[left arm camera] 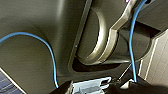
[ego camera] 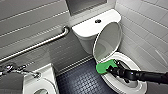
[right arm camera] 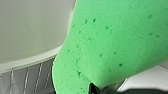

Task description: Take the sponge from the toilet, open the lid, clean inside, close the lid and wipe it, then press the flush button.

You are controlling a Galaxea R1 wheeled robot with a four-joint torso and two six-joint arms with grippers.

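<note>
Right end effector (ego camera: pixel 110 71) pinches the sponge (ego camera: pixel 103 67) at the toilet (ego camera: pixel 118 86) bowl rim, lid (ego camera: pixel 107 41) raised; an apparently shallow edge grip risks the sponge slipping into the bowl under scrubbing pressure.

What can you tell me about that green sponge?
The sponge is bright green and flat, with rounded edges and small darker pores across its foamy face. The right gripper clamps one end. It hangs at the toilet bowl's rim, just below the raised lid; whether it touches the rim is unclear.
</note>
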